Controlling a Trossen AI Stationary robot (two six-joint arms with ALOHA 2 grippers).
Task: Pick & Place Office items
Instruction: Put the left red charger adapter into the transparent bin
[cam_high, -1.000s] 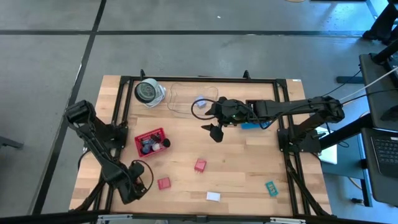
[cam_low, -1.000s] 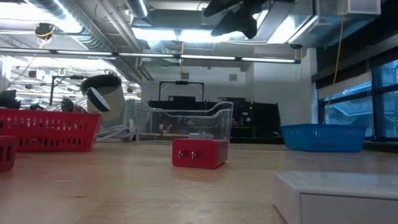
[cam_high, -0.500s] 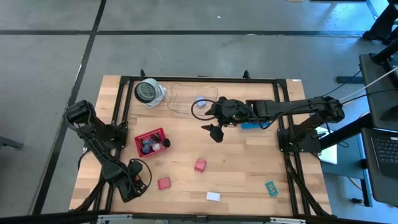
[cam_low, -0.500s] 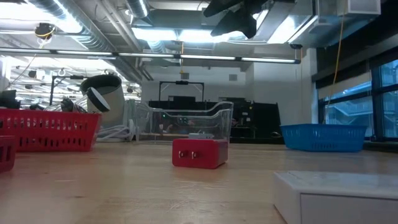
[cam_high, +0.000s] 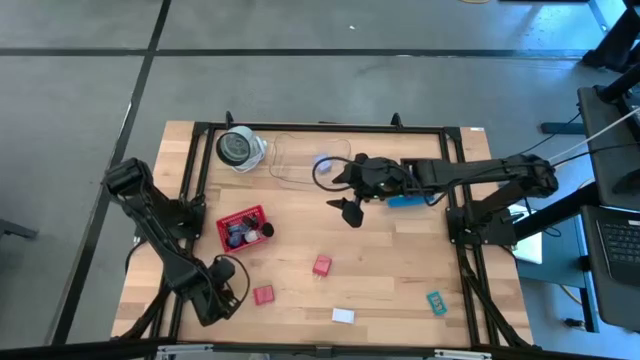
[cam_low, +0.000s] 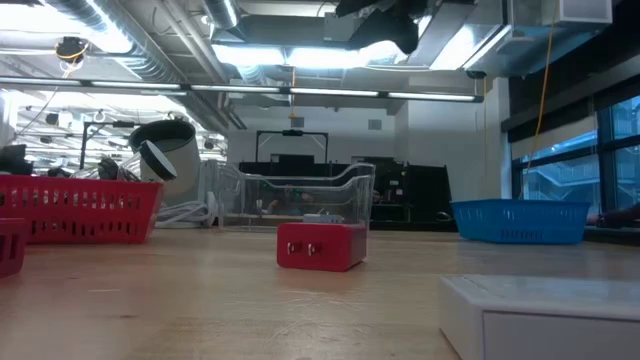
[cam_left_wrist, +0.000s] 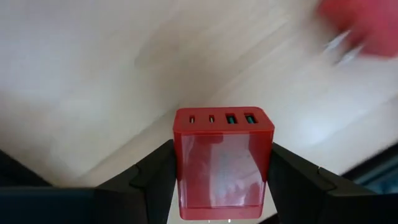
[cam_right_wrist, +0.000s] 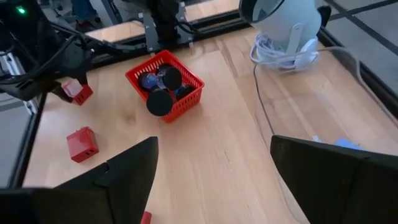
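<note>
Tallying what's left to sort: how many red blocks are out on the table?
3: one red block near the front edge, between the left pincer's fingers, one just beside that pincer, and another red block mid-table. More may hide in the red tray.

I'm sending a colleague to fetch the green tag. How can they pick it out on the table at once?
Start at the wooden table and go to its front corner on the right arm's side. The green tag lies flat there alone, beyond the white block. It is the only green piece; the blocks nearby are red or white.
</note>
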